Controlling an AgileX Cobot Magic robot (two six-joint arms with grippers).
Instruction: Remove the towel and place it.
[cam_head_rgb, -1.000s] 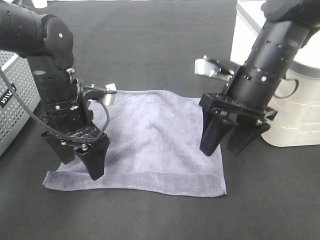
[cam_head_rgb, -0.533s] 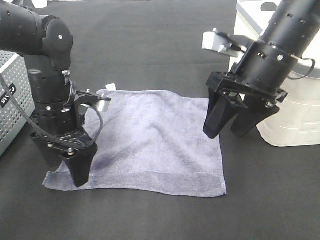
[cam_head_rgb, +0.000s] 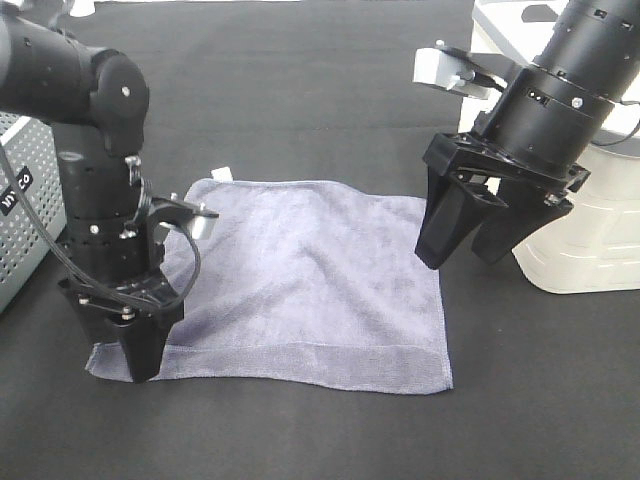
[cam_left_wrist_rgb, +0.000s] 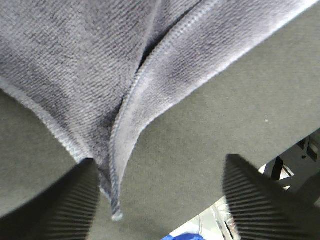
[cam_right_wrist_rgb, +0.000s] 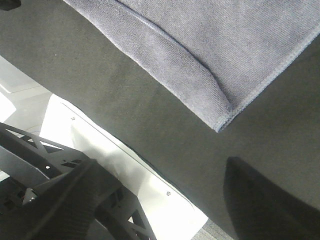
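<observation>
The greyish-purple towel lies flat on the black table, its small white tag at the far left corner. My left gripper points down at the towel's near left corner. In the left wrist view it is open, and the towel's hemmed corner lies between the fingers, close to one of them. My right gripper is open and empty, hovering above the towel's right edge. In the right wrist view it is open, with a towel corner on the table below.
A white plastic container stands at the right, close behind my right arm. A grey perforated metal box stands at the left edge. The black table stretches behind the towel.
My left gripper has moved left and down to the towel's near left corner. My right gripper has lifted and drawn back to the right, off the towel.
</observation>
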